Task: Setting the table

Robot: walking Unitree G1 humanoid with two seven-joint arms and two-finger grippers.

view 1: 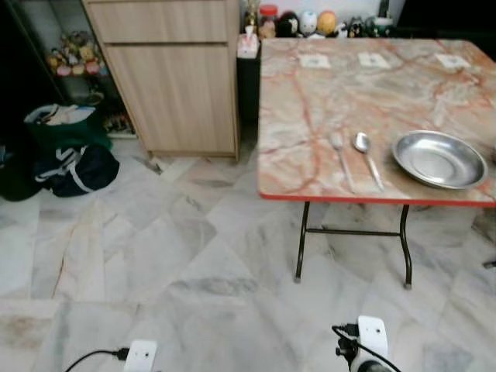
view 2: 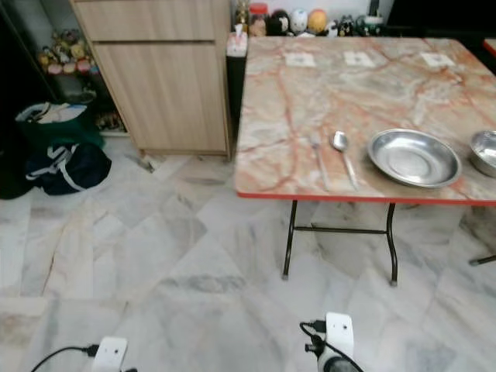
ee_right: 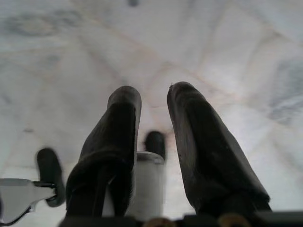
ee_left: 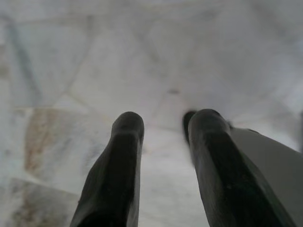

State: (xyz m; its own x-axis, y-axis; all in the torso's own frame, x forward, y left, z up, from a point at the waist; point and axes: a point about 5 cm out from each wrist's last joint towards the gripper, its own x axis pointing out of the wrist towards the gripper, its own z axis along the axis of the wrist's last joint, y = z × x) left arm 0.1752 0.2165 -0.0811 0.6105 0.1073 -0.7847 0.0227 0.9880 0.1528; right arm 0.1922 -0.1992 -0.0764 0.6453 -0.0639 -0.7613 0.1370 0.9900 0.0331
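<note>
A marble-patterned folding table [view 1: 364,85] with a red edge stands ahead on my right. On it near the front edge lie a fork [view 1: 340,157] and a spoon [view 1: 366,157] side by side, next to a round steel plate [view 1: 439,159]. A steel bowl [view 2: 486,152] sits to the right of the plate. My left gripper [ee_left: 162,124] hangs low over the marble floor, fingers open, nothing between them. My right gripper [ee_right: 153,97] also hangs over the floor, open and empty. Both arms are far from the table.
A wooden cabinet [view 1: 170,74] stands left of the table. Dark bags [view 1: 66,151] lie on the floor at the left. Jars and figurines [view 1: 310,22] line the wall behind the table. Three white mats [view 1: 374,60] lie on its far side. Pale marble floor [view 1: 178,256] stretches before me.
</note>
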